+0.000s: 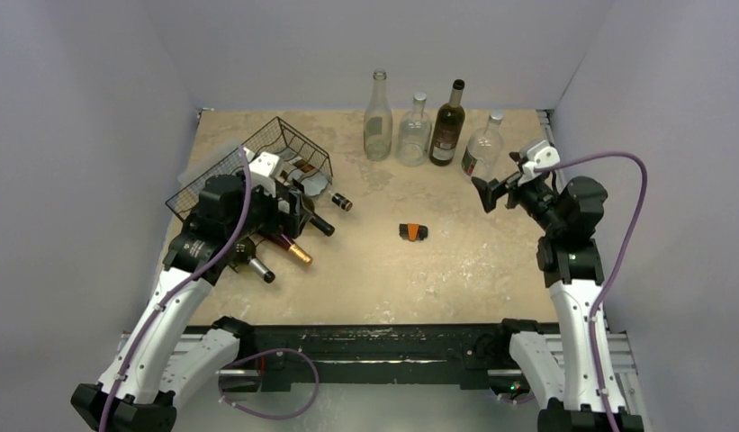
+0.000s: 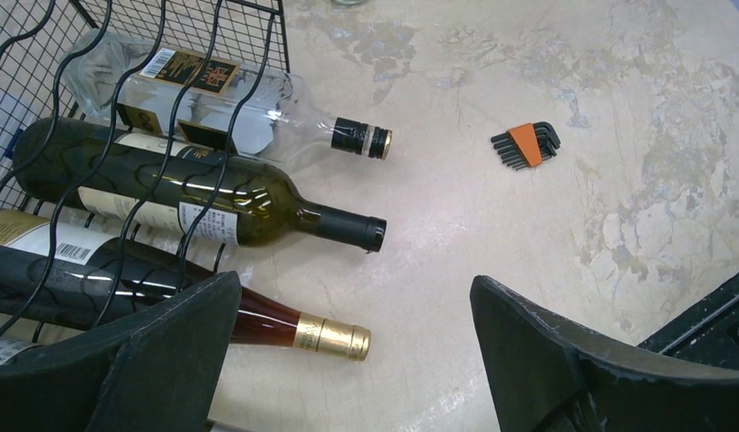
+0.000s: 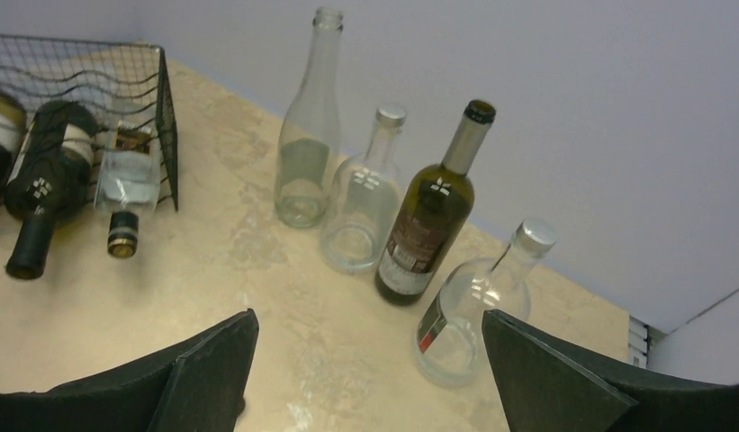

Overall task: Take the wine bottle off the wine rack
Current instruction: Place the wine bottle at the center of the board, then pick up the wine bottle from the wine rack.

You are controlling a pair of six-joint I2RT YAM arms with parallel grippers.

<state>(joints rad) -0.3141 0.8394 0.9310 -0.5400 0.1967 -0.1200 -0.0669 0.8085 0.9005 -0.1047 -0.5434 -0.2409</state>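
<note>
The black wire wine rack (image 1: pixel 289 141) sits at the table's back left, and its mesh (image 2: pixel 41 54) fills the left wrist view's upper left. Several wine bottles lie in it with necks pointing out: a clear one with a black cap (image 2: pixel 257 103), a dark green one (image 2: pixel 248 198) and a gold-foil one (image 2: pixel 329 337). My left gripper (image 1: pixel 293 209) hovers over these necks, open (image 2: pixel 356 283), with the gold-foil neck just inside its left finger and untouched. My right gripper (image 1: pixel 493 193) is far to the right, open (image 3: pixel 370 315) and holding nothing.
Several bottles stand along the back wall: a tall clear one (image 3: pixel 307 153), a squat clear one (image 3: pixel 361 207), a dark green one (image 3: pixel 428 216) and a round clear one (image 3: pixel 473 306) nearest my right gripper. An orange hex-key set (image 1: pixel 413 232) lies mid-table.
</note>
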